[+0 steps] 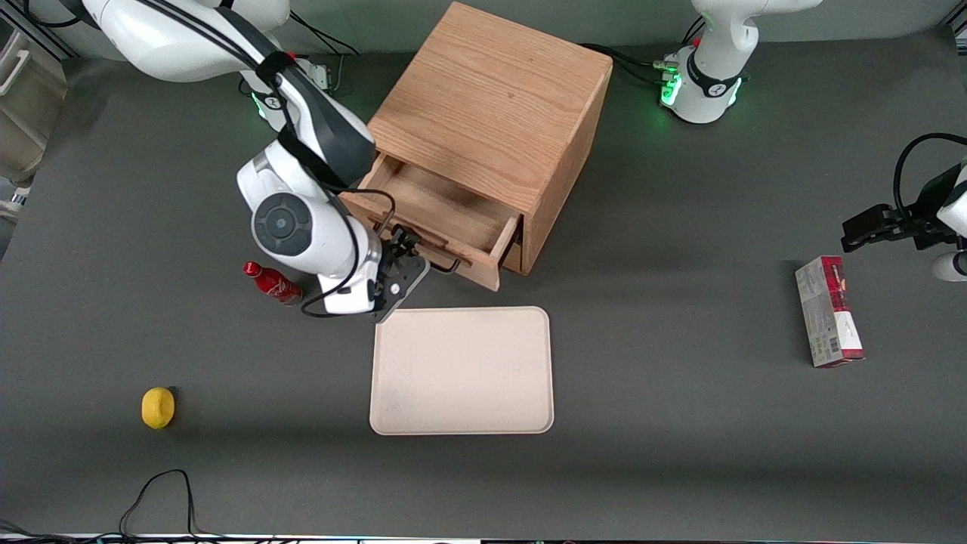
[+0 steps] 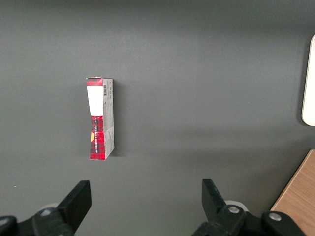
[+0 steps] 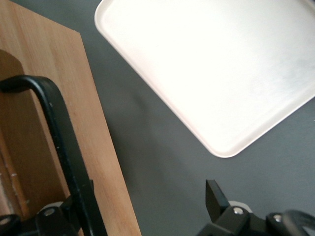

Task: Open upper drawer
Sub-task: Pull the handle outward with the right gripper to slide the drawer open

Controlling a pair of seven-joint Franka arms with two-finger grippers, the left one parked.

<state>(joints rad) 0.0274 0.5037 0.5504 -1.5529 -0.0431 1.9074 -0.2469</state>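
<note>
The oak cabinet [image 1: 491, 98] stands at the table's middle. Its upper drawer [image 1: 446, 211] is pulled partly out toward the front camera, and its wooden inside shows empty. The lower drawer is hidden beneath it. The thin black bar handle [image 1: 447, 264] sits on the drawer front. My right gripper [image 1: 408, 261] is at the handle's end nearer the working arm, just above the tray's corner. In the right wrist view the gripper [image 3: 147, 206] is open wide. The handle [image 3: 59, 128] and drawer front [image 3: 98, 137] lie against one finger [image 3: 74, 201]; the other finger [image 3: 215, 196] is over bare table.
A beige tray [image 1: 461, 370] lies in front of the drawer, also in the right wrist view [image 3: 211, 64]. A small red bottle [image 1: 272, 283] lies beside the working arm's wrist. A yellow object [image 1: 158, 408] sits nearer the camera. A red box [image 1: 829, 311] lies toward the parked arm's end.
</note>
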